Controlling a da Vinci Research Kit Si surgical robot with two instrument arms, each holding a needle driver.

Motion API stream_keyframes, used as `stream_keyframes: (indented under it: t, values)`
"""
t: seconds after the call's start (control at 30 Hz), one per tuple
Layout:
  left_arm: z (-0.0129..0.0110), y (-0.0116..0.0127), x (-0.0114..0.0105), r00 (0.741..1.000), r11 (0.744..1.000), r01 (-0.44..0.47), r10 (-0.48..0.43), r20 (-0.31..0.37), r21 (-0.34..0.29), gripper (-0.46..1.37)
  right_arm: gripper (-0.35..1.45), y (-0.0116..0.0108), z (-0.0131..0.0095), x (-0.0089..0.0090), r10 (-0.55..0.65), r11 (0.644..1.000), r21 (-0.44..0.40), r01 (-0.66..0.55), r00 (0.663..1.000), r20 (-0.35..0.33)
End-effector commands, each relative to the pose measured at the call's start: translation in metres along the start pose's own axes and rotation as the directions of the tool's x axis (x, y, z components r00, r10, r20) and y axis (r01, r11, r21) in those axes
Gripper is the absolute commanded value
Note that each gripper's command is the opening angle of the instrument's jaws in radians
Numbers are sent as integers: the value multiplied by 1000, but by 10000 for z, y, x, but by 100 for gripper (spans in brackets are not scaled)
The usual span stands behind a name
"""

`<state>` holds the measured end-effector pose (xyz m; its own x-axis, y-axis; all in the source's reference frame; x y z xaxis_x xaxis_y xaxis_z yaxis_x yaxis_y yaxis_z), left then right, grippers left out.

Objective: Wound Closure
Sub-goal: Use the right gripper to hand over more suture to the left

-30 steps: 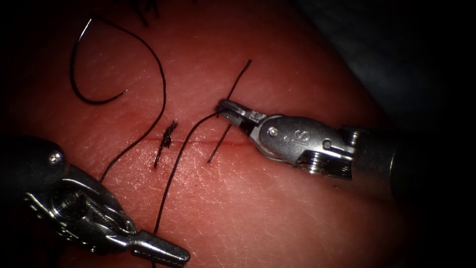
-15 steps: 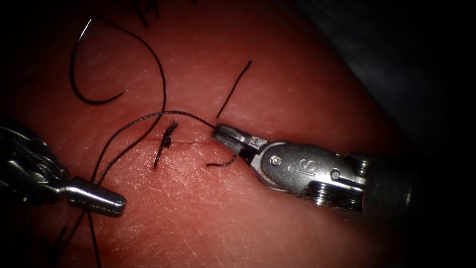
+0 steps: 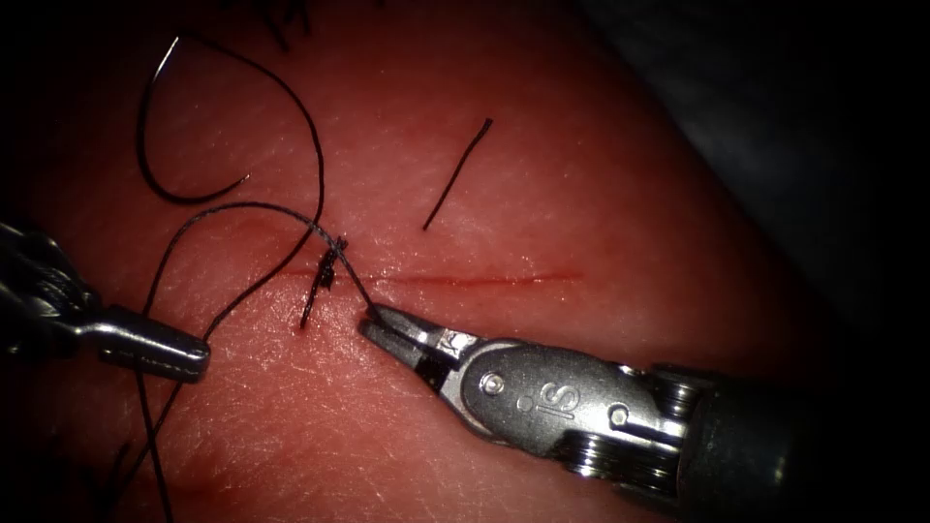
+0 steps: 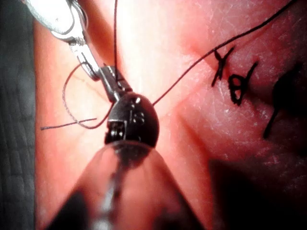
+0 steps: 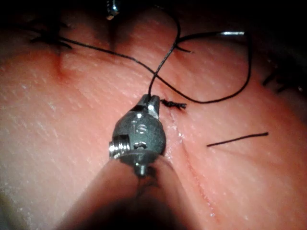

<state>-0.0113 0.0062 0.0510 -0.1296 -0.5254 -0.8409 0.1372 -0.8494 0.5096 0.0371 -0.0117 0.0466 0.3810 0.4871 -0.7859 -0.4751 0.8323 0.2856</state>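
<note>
The tissue (image 3: pixel 542 174) has a thin red cut (image 3: pixel 484 280) running across it. A dark knot (image 3: pixel 329 261) sits at the cut's left end. My right tool (image 3: pixel 381 324), just in front of the cut, is shut on the thread (image 3: pixel 354 286) close to the knot (image 5: pixel 175 104). My left tool (image 3: pixel 189 355), at the far left, is shut on the long thread strand (image 3: pixel 242 206), which arcs over the knot to my right tool. The curved needle (image 3: pixel 143 145) lies free on the tissue at the upper left, held by neither tool and not in the tissue. The right tool (image 5: pixel 151 103) has thread rising from its jaws.
A short cut piece of thread (image 3: pixel 455 174) lies loose behind the cut and right of the knot. More dark thread ends (image 3: pixel 286 19) sit at the tissue's far edge. Older stitches (image 4: pixel 235 88) mark the tissue beside the knot.
My right tool has carried its thread end down and left across the cut. My left tool has pulled its strand up and to the left, and the loop now arcs loosely over the knot to my right tool.
</note>
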Motion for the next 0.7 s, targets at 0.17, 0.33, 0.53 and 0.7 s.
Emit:
stream_keyframes:
  t: [0.17, 0.33, 0.53, 0.7]
  values:
    - [-8, 0, -3, 1000, 1000, 5, -5, 9, 3, -35, 89, 7, 3, -5, 0, 1000, 0, 0, 1000, 1]
    - [-9, 2, -3, 1000, 1000, 4, -4, 12, 3, -35, 116, 15, 8, -11, 0, 1000, -4, 0, 1000, 4]
    - [-9, 2, -3, 1000, 1000, -8, 8, 12, 2, -35, 114, 29, 2, -16, -1, 1000, 9, 1, 1000, 7]
    - [-11, 2, -2, 1000, 1000, -14, 14, 12, 1, -35, 112, 44, -13, -17, -2, 1000, 13, 2, 1000, 8]
